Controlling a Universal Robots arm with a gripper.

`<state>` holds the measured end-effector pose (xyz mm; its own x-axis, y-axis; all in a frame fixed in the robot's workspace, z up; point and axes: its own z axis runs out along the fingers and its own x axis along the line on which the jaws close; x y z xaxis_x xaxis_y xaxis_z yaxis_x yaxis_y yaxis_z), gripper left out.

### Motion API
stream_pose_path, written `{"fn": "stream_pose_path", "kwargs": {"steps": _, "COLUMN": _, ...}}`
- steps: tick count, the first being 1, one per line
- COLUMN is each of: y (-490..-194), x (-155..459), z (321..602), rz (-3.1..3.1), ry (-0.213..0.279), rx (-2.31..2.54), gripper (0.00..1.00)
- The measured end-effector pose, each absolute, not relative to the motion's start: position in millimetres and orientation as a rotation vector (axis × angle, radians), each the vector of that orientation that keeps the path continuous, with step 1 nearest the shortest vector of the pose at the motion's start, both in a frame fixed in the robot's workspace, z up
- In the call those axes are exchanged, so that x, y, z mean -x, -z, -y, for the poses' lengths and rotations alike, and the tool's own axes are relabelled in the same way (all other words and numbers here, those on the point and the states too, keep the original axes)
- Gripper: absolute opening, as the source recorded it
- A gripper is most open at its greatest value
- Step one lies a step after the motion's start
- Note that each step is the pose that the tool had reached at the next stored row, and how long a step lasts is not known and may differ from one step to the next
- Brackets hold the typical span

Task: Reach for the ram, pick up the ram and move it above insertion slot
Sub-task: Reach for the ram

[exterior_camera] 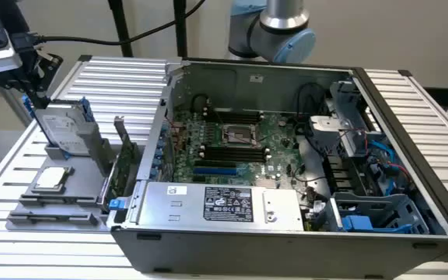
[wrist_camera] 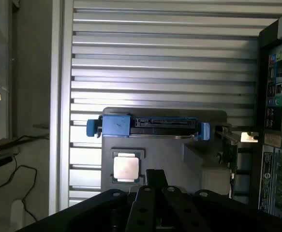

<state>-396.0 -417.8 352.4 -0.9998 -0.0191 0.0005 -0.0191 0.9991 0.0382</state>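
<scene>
On the gray holder (exterior_camera: 84, 195) at the exterior view's left, just outside the open computer case (exterior_camera: 286, 251), the ram (exterior_camera: 109, 186) seemed to be the low green strip standing on edge beside the taller bracketed card (exterior_camera: 126, 166), though the two were hard to tell apart. I judged it a light, stiff and fragile piece: a thin board carrying small chips and a contact edge, best taken by its bare upper edge or short ends and squeezed gently, not across the chips. The gripper (exterior_camera: 31, 73) hung above the holder's far side, over the hard drive (exterior_camera: 60, 128) and well apart from both the ram and the case. Its fingers were together. Nothing showed in its grasp, so the reach looked barely begun. The holder also carried the hard drive, upright in its blue caddy, and a processor (exterior_camera: 53, 178) lying flat in front of it; the wrist view looked straight down on both. Inside the case lay the motherboard (exterior_camera: 279, 140) with its black insertion slots (exterior_camera: 232, 153) running side by side below the processor socket (exterior_camera: 240, 133), and a silver power supply (exterior_camera: 216, 204) near the front wall.
</scene>
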Motion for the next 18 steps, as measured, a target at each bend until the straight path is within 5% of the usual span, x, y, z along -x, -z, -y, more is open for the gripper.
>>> {"fn": "stream_pose_path", "kwargs": {"steps": 18, "y": -351, "x": 396, "z": 431, "rz": 3.140, "ry": 0.059, "rx": -0.030, "gripper": 0.11}}
